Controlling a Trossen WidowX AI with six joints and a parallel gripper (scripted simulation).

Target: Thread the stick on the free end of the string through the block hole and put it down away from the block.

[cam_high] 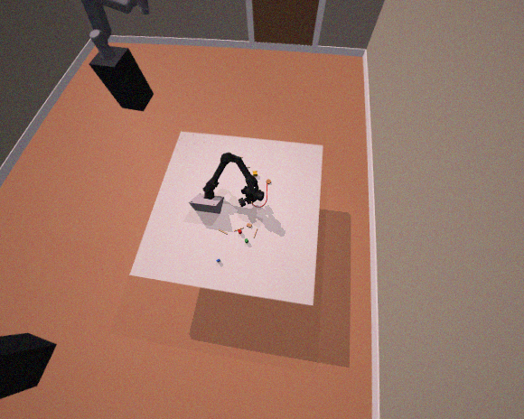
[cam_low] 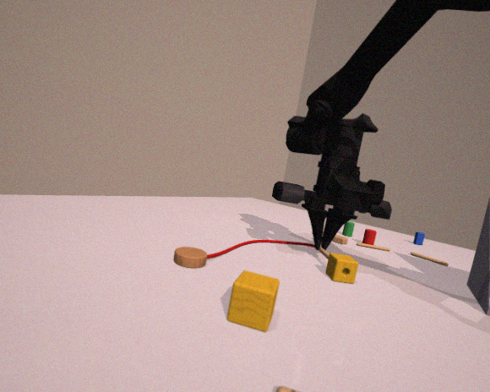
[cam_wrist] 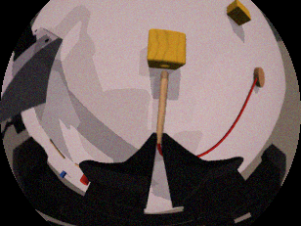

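Note:
The yellow block with the hole (cam_low: 341, 269) (cam_wrist: 166, 49) stands on the table; the arm hides it in the top view. My gripper (cam_low: 321, 247) (cam_wrist: 158, 136) is shut on the stick at its string end, low over the table. The stick (cam_wrist: 162, 104) points at the block. In the wrist view its free tip is right by the block's lower edge, at the hole; whether it is inside I cannot tell. No stick shows in the hole's opening on the side facing the exterior camera. The red string (cam_high: 266, 195) (cam_low: 260, 241) curves from my fingertips to the round button (cam_high: 268, 181) (cam_low: 190, 257) (cam_wrist: 259, 77).
Another yellow block (cam_high: 255, 173) (cam_low: 253, 301) (cam_wrist: 238, 13) stands near the button. Beyond the gripper are a red cylinder (cam_high: 239, 231) (cam_low: 369, 236), a green cylinder (cam_high: 247, 240) (cam_low: 349, 229), a blue piece (cam_high: 218, 260) (cam_low: 419, 238), a small wooden piece (cam_high: 249, 225) and loose sticks (cam_low: 429, 258).

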